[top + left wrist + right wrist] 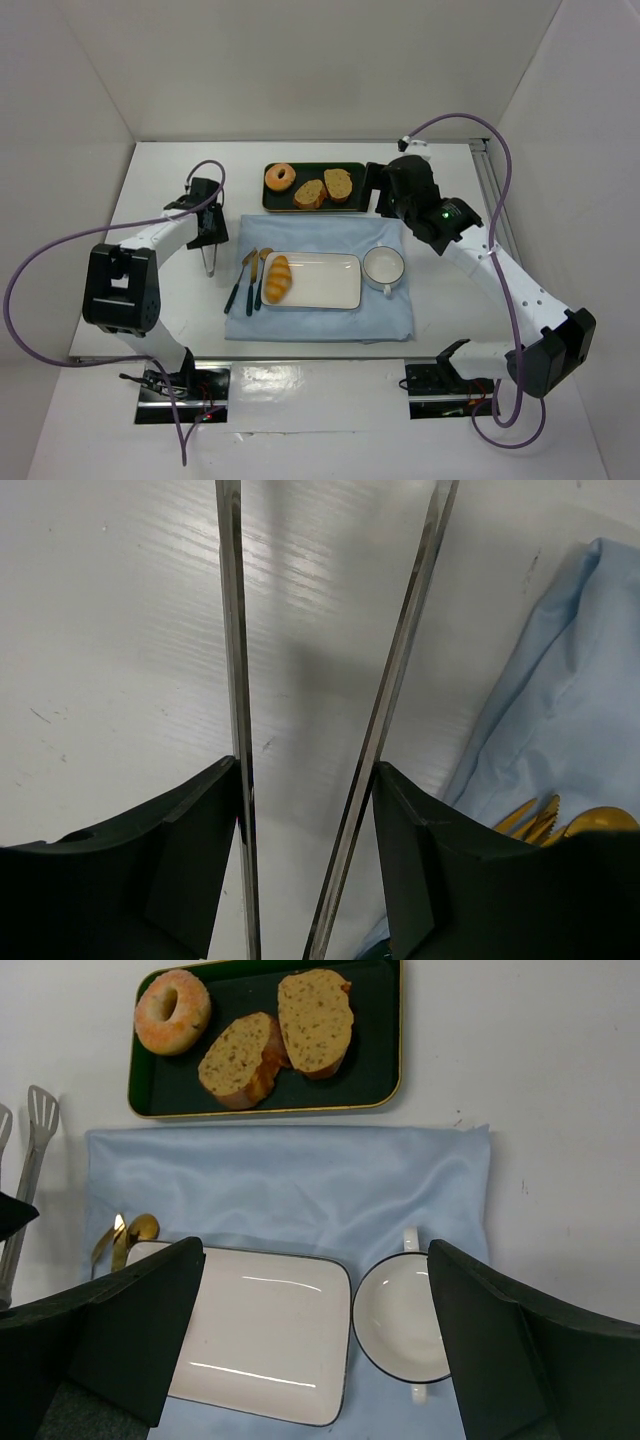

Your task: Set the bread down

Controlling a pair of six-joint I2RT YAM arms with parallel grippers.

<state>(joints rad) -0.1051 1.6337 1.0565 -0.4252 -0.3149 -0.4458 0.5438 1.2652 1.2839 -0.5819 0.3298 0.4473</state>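
The bread (277, 278), a small golden-orange roll, lies on the left end of the white rectangular plate (325, 280). My left gripper (209, 238) is left of the blue cloth and is part open, holding metal tongs (210, 262), which point toward me. In the left wrist view the tongs' two arms (235, 680) stand spread between my fingers (190, 850) over bare table, with nothing in them. My right gripper (378, 192) is open and empty, held above the cloth's back edge. In the right wrist view the plate (270, 1330) shows, and my left finger (120, 1330) hides the bread.
A dark tray (355, 170) at the back holds a doughnut (280, 177) and two bread slices (324, 187). A white cup (384, 268) stands right of the plate. A gold fork and knife (250, 280) lie left of the plate on the blue cloth (320, 320).
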